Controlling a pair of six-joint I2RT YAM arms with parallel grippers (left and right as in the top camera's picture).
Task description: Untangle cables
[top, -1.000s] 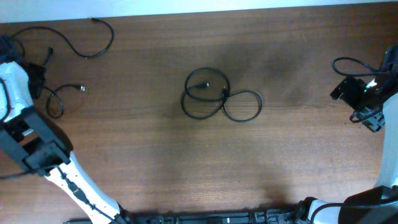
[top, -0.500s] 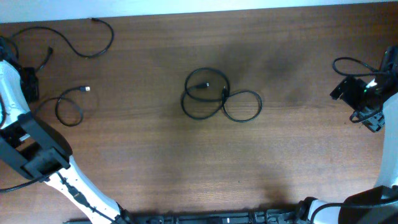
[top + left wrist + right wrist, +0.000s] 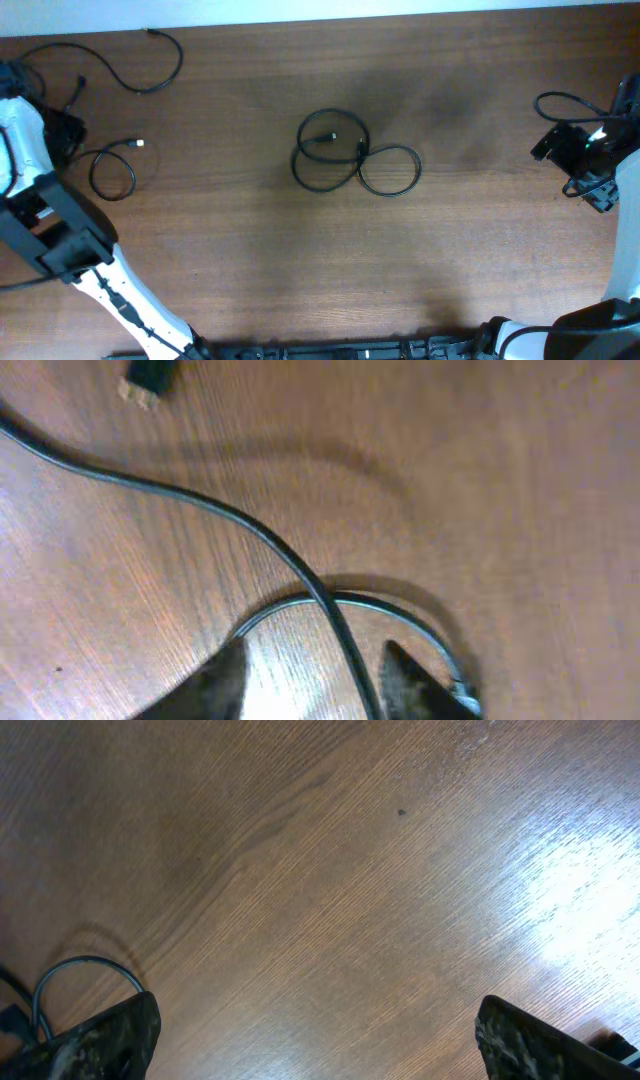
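Black cables (image 3: 360, 152), brown wood-grain table (image 3: 250, 260), white left arm (image 3: 20, 130)

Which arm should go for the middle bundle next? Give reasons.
Right. The right gripper is open, empty and nearer the bundle; the left gripper sits at the far edge, jaws astride a loose cable.

Left-side cable loop (image 3: 93, 172) now rounder and farther right; left arm (image 3: 25, 140) back rightward.
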